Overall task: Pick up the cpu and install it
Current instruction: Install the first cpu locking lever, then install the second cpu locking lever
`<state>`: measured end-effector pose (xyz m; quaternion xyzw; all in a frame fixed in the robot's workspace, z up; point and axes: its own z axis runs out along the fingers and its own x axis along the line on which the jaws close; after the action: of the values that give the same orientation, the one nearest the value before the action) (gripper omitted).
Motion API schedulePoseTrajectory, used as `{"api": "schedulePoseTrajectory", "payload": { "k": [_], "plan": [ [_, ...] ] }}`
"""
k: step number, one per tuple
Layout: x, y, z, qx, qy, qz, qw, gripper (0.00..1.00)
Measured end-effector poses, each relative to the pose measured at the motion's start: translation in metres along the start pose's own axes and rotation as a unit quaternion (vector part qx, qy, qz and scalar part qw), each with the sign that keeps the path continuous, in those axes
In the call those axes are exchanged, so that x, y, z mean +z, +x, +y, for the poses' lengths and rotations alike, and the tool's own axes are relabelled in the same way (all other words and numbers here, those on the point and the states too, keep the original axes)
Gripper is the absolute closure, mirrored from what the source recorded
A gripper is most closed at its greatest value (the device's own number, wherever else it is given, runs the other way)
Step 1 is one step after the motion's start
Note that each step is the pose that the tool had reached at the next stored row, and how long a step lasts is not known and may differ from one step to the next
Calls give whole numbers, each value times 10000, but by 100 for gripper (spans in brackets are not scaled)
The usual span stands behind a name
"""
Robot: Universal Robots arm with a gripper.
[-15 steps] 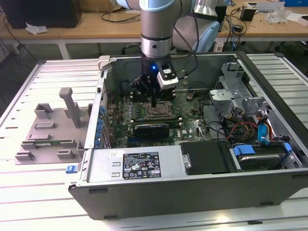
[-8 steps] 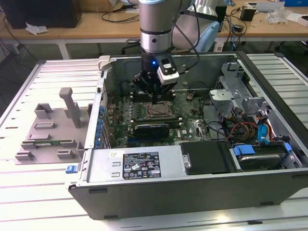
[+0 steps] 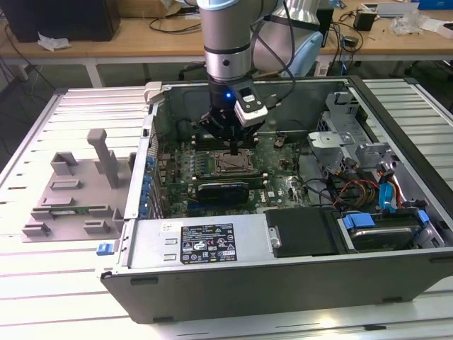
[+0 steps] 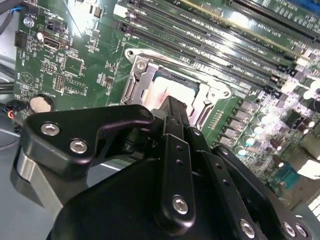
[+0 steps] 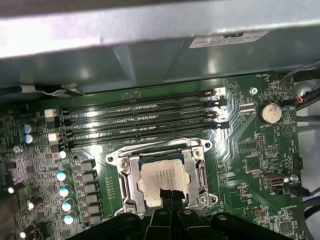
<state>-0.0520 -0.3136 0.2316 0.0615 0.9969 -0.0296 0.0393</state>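
The cpu [image 5: 165, 175], a pale silver square, lies flat inside the metal-framed socket [image 5: 126, 170] on the green motherboard [image 3: 279, 180] of the open computer case. It also shows as a bright patch [image 4: 161, 92] in the second wrist view. My gripper [image 3: 233, 150] hangs straight down over the socket. Its two dark fingers are pressed together, and their tips [image 5: 172, 196] rest at the cpu's edge in the first wrist view. In the second wrist view the fingertips [image 4: 175, 107] cover part of the chip. Nothing shows between the fingers.
Memory slots [image 5: 145, 117] run beside the socket, with the case wall [image 5: 150, 45] beyond them. A power supply [image 3: 205, 241] and a drive bay with cables [image 3: 368, 191] fill the case's front and the exterior view's right. Grey fixture blocks [image 3: 78, 191] sit on the exterior view's left.
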Motion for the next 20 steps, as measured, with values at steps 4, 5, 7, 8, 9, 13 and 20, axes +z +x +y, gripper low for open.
{"api": "schedulePoseTrajectory", "payload": {
  "k": [4, 5, 7, 8, 9, 13, 20],
  "plan": [
    [4, -7, -59, -88, -8, -5, 10000, 89],
    [3, -7, -63, -96, -9, -5, 10000, 89],
    [-33, -10, -65, -102, -11, -5, 9999, 89],
    [-51, -12, -66, -105, -12, -6, 9999, 89],
    [-66, -13, -67, -107, -12, -6, 9999, 89],
    [-114, -17, -69, -115, -14, -6, 9999, 89],
    [-128, -18, -70, -119, -14, -6, 9999, 89]
  ]
}}
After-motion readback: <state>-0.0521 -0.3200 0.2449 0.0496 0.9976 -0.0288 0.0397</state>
